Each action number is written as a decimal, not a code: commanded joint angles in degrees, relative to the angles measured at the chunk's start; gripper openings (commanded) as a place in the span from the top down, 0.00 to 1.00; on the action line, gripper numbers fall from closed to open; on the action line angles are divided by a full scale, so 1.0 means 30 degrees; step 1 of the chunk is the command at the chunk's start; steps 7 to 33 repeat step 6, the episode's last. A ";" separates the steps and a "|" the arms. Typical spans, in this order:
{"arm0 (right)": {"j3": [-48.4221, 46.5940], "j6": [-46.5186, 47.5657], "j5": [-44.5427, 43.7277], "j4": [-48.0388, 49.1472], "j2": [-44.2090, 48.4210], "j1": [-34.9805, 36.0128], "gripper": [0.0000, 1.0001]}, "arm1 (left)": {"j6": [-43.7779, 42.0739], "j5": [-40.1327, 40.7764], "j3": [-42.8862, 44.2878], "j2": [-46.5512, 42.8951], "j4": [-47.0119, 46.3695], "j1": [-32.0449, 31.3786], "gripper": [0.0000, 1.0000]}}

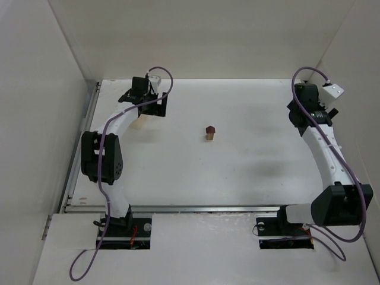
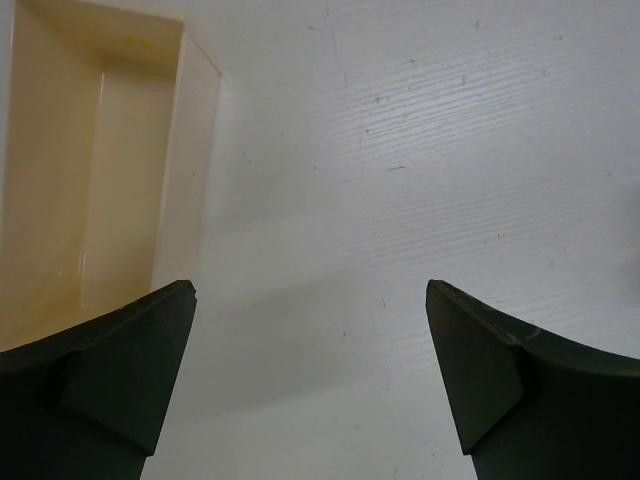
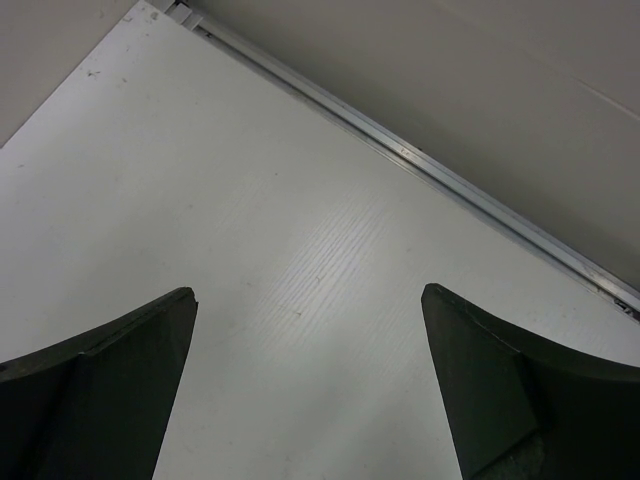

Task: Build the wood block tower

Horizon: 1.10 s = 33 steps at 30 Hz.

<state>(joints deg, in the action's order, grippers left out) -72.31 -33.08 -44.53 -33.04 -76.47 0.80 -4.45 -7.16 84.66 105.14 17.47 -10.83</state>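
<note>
In the top view the wood block tower stands mid-table: a dark reddish-brown cube (image 1: 210, 128) sits on a light tan cube (image 1: 210, 136). Neither wrist view shows the cubes. My left gripper (image 1: 145, 102) hangs at the far left back of the table, well away from the tower. In its wrist view the left gripper (image 2: 310, 290) is open over bare table. My right gripper (image 1: 309, 110) is at the far right back, also far from the tower. The right wrist view shows the right gripper (image 3: 308, 292) open with nothing between its fingers.
A pale oblong plastic box (image 2: 100, 180) lies just left of the left gripper; it peeks out under the left arm (image 1: 140, 123). A metal rail (image 3: 420, 160) runs along the table edge below the wall. White walls enclose the table on three sides.
</note>
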 commanded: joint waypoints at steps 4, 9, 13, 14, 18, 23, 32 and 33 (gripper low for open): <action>0.0313 -0.0340 -0.0214 0.0669 0.1140 0.0086 0.00 | -0.0012 0.0335 -0.0592 -0.1327 -0.0464 -0.0140 0.00; 0.0315 -0.0340 0.0020 0.0905 0.1375 0.0086 0.00 | -0.0012 0.0335 -0.0594 -0.1503 -0.0464 -0.0140 0.00; 0.0315 -0.0340 0.0020 0.0905 0.1375 0.0086 0.00 | -0.0012 0.0335 -0.0594 -0.1503 -0.0464 -0.0140 0.00; 0.0315 -0.0340 0.0020 0.0905 0.1375 0.0086 0.00 | -0.0012 0.0335 -0.0594 -0.1503 -0.0464 -0.0140 0.00; 0.0315 -0.0340 0.0020 0.0905 0.1375 0.0086 0.00 | -0.0012 0.0335 -0.0594 -0.1503 -0.0464 -0.0140 0.00; 0.0315 -0.0340 0.0020 0.0905 0.1375 0.0086 0.00 | -0.0012 0.0335 -0.0594 -0.1503 -0.0464 -0.0140 0.00; 0.0315 -0.0340 0.0020 0.0905 0.1375 0.0086 0.00 | -0.0012 0.0335 -0.0594 -0.1503 -0.0464 -0.0140 0.00; 0.0315 -0.0340 0.0020 0.0905 0.1375 0.0086 0.00 | -0.0012 0.0335 -0.0594 -0.1503 -0.0464 -0.0140 0.00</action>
